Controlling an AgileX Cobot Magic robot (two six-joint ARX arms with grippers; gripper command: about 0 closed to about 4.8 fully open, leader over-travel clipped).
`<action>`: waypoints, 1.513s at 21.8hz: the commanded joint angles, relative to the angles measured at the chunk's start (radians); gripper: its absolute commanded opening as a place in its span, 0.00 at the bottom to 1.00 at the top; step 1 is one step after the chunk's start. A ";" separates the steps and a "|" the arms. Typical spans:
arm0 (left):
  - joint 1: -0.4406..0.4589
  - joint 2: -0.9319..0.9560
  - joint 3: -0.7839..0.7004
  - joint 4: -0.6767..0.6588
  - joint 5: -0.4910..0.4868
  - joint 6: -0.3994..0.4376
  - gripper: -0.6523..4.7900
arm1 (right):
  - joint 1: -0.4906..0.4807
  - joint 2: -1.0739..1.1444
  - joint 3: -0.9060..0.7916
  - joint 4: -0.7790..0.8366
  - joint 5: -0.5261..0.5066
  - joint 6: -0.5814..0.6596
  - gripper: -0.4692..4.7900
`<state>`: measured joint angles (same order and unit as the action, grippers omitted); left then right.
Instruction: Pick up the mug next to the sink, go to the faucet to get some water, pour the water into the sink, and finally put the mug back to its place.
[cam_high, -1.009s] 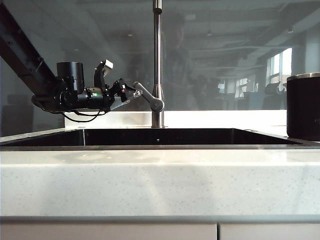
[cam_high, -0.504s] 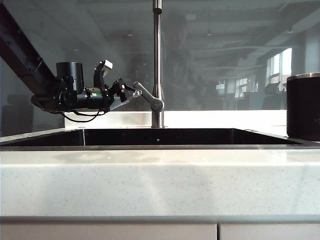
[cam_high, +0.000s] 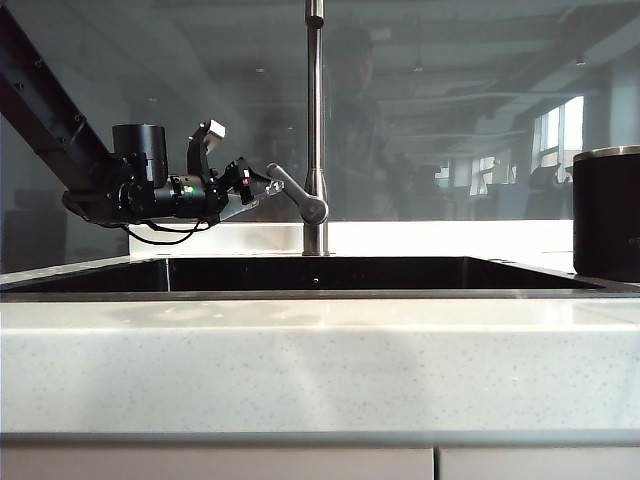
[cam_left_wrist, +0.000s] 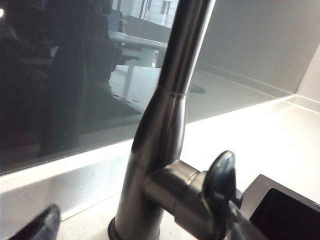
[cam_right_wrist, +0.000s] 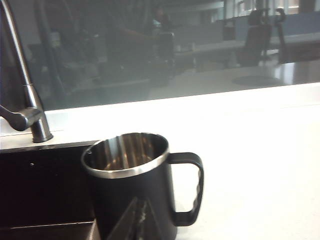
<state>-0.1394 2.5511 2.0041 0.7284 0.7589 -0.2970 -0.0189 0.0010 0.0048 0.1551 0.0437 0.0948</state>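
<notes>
Exterior view: matte black cylindrical mug with a silver steel rim (cam_high: 607, 213) stands upright on the white speckled stone surface (cam_high: 320, 360), at the far right just beside the wide dark recessed sink (cam_high: 320, 273). No hand is on it, so the pick-up step appears not yet done.

Left gripper (cam_high: 262, 182) hangs level over the sink's left end, at the end of a black arm slanting down from upper left. Its jaws are spread and point right at the slanted lever (cam_high: 298, 195) of the tall brushed-steel faucet (cam_high: 315, 120). Touching or just short of the lever: cannot tell. Left wrist view shows the lever knob (cam_left_wrist: 220, 182) close up.

Right gripper (cam_right_wrist: 137, 222) is not seen in the exterior view. In the right wrist view its jaws are pressed together, low and near the mug (cam_right_wrist: 131, 187), holding nothing; the loop handle (cam_right_wrist: 189, 187) faces right.

Judgement: next move calls for the right jaws to spread and close on the mug.
</notes>
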 joint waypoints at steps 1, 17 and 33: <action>0.000 -0.005 0.003 0.008 0.002 -0.002 0.89 | -0.021 -0.003 -0.004 0.005 -0.025 -0.011 0.07; 0.000 -0.005 0.003 0.008 0.002 -0.002 0.89 | -0.023 -0.003 -0.004 -0.002 -0.024 -0.043 0.07; 0.000 -0.005 0.003 0.008 0.002 -0.002 0.89 | -0.023 -0.003 -0.004 -0.004 -0.024 -0.044 0.07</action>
<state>-0.1398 2.5511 2.0041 0.7284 0.7589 -0.2970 -0.0429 0.0010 0.0048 0.1379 0.0223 0.0547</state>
